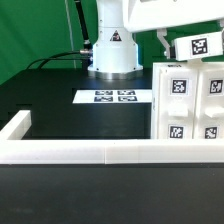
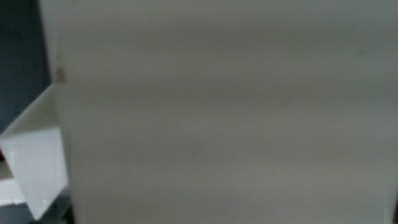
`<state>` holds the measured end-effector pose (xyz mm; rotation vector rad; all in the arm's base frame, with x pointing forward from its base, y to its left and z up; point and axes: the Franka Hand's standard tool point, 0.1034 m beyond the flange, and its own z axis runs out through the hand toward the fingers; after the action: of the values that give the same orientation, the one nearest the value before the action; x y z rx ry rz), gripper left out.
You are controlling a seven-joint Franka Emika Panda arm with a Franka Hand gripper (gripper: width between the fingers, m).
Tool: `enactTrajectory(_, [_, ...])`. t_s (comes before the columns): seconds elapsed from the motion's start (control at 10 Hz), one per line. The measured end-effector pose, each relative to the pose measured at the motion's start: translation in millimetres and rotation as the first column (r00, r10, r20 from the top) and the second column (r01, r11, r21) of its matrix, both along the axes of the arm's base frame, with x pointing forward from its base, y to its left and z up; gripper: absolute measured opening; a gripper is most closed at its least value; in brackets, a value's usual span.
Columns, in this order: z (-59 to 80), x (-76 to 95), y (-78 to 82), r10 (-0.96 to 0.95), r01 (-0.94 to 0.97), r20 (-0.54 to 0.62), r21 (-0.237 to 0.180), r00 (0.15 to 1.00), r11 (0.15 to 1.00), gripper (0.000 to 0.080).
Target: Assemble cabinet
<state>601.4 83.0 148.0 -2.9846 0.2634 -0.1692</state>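
The cabinet (image 1: pixel 188 105) is a tall white box with black-and-white tags on its front, standing at the exterior view's right. A white tagged block (image 1: pixel 197 45) sits at its top. My gripper (image 1: pixel 165 42) comes down from the upper right, right at that block at the cabinet's top. One grey jaw shows below the white arm housing at the block's left, gripping the block. In the wrist view a plain grey-white panel face (image 2: pixel 231 110) fills nearly everything, very close, and no fingers show. A white part edge (image 2: pixel 36 150) shows beside it.
The marker board (image 1: pixel 112 96) lies on the black table in front of the robot base (image 1: pixel 112 55). A low white border rail (image 1: pixel 90 152) runs along the front and up the exterior view's left (image 1: pixel 15 128). Cables trail behind the base.
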Motion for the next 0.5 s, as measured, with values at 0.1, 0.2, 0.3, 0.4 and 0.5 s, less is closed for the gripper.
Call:
enactTrajectory(0.1, [0.0,0.0,0.1,-0.081,0.081,-0.011,0.01,0.997,0.997,0.0549])
enactTrajectory(0.2, [-0.1,-0.1,0.6,-0.189,0.19,-0.028,0.023,0.981,0.981,0.0549])
enactTrajectory(0.3, [0.1,1.2,2.3,-0.268,0.269,-0.031,0.033,0.963,0.963,0.0549])
enactTrajectory(0.4, [1.0,2.2,5.4,-0.402,0.404,-0.047,0.049,0.915,0.914,0.0549])
enactTrajectory(0.5, [1.4,2.4,6.5,-0.469,0.472,-0.06,0.054,0.881,0.88,0.0549])
